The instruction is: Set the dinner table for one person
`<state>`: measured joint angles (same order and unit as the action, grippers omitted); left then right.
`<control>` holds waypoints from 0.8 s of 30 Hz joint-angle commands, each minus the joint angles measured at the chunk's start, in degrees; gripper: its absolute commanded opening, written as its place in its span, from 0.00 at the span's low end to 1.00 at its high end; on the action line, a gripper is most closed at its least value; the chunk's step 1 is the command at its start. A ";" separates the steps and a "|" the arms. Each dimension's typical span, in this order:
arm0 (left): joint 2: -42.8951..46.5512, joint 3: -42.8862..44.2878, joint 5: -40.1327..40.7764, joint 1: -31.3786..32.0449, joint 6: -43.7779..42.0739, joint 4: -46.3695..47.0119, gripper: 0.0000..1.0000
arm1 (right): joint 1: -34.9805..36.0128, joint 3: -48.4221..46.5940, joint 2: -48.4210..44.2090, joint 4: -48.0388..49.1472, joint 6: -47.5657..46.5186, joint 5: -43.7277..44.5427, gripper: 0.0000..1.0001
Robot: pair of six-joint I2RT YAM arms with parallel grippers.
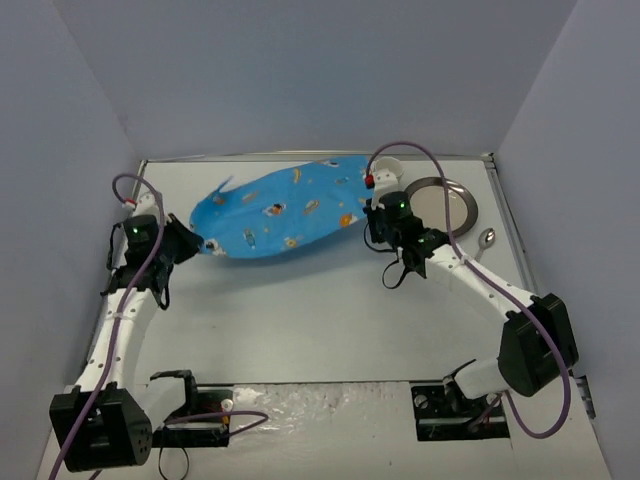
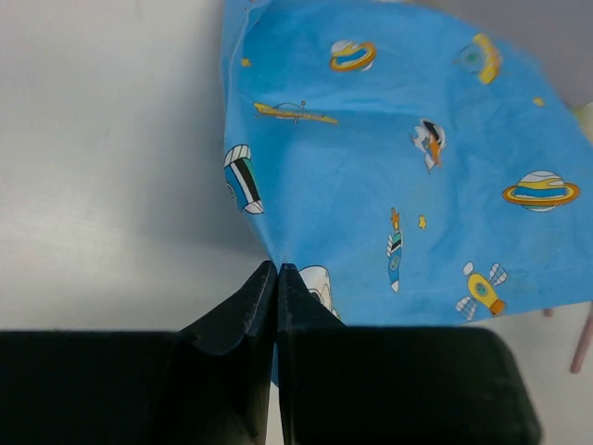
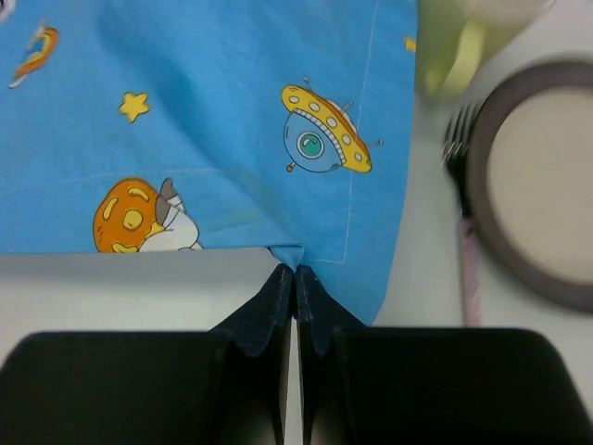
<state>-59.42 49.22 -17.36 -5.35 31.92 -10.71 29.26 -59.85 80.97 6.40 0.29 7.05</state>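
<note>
Left gripper [image 1: 196, 243] is pinched tight on one end of the blue placemat [image 1: 285, 210] near the left edge of the dinner table [image 1: 320, 320]. The right gripper [image 1: 373, 213] is clamped on the opposite end, so the cloth stretches between them over the far half of the tabletop. A round plate [image 1: 440, 205] lies by the far right corner, with a spoon [image 1: 487, 238] just beside it at the right edge.
</note>
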 commanded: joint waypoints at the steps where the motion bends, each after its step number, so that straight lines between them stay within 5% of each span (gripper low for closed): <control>1: 2.96 -9.70 2.92 -0.10 4.12 -1.83 0.00 | 2.59 11.05 -3.27 4.81 10.15 0.02 0.00; 5: 4.18 -13.03 6.39 -0.03 8.99 -7.64 0.07 | 2.71 18.48 -4.95 3.04 17.27 -0.29 0.11; 8: 5.69 -13.71 8.70 -0.10 10.16 -11.82 0.23 | 2.88 20.21 -5.95 -0.68 21.20 -1.52 0.19; 10: 7.04 -13.67 10.62 -0.11 9.80 -13.75 0.46 | 2.81 20.11 -6.64 -2.76 22.13 -1.77 0.32; 15: 14.03 -7.70 14.63 -0.36 5.73 -20.20 0.82 | 2.73 14.74 -10.73 -9.68 21.35 -1.95 0.66; 17: 13.90 -3.40 12.60 -0.18 2.17 -19.66 0.84 | 2.46 10.58 -11.22 -10.43 20.69 -3.54 0.77; 24: 0.79 2.03 7.78 5.64 1.35 -12.97 0.84 | 1.54 -1.11 -0.43 -10.06 16.42 -4.63 0.81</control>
<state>-50.48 48.08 -8.06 -4.32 35.08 -29.28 31.69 -54.02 73.61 -5.00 19.46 3.31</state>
